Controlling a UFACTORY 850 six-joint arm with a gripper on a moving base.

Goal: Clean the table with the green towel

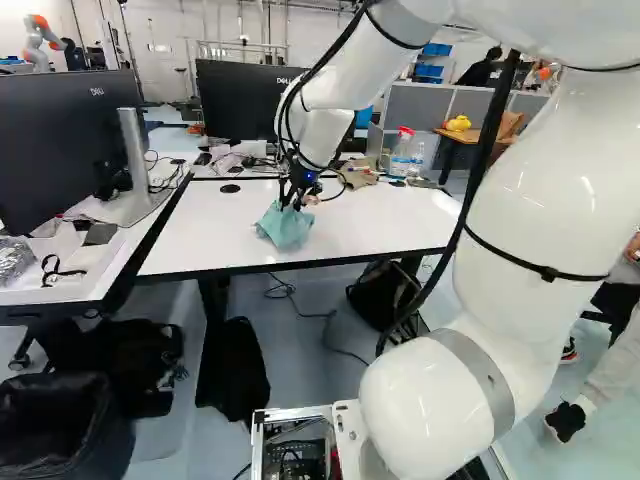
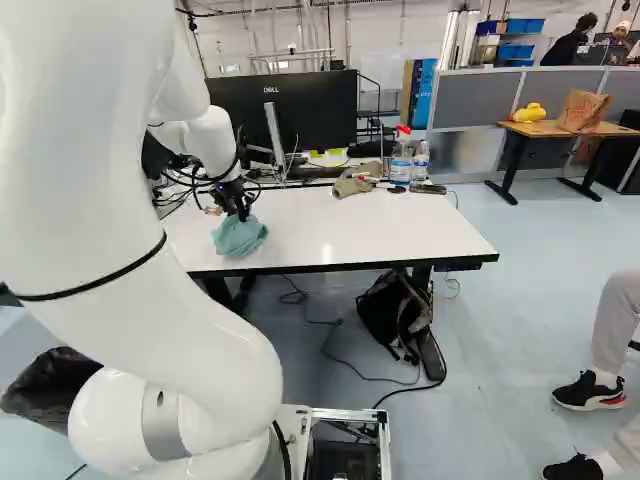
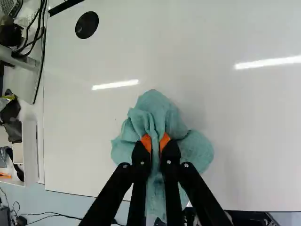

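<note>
1. Gripper point(image 1: 289, 205), black, two fingers; orange pads point(image 3: 146, 141) pinching a bunched fold of cloth, one from each side.
2. Green towel point(image 1: 285, 229), one, crumpled; held in that grip against the tabletop, left of centre in the left base view, near the table's front edge.
3. White table point(image 1: 370, 222), across the middle of the same frame; glare on its top.
4. Black bag point(image 2: 385, 310), on the floor, below centre of the right base view.
5. Spray bottle point(image 2: 401, 166), red-topped, at the table's back, upper right of centre in that frame; clear bottle point(image 2: 421, 164) just beside it.
6. Wooden table point(image 2: 545, 129), upper right, farther off, bearing a yellow object point(image 2: 529, 113).
</note>
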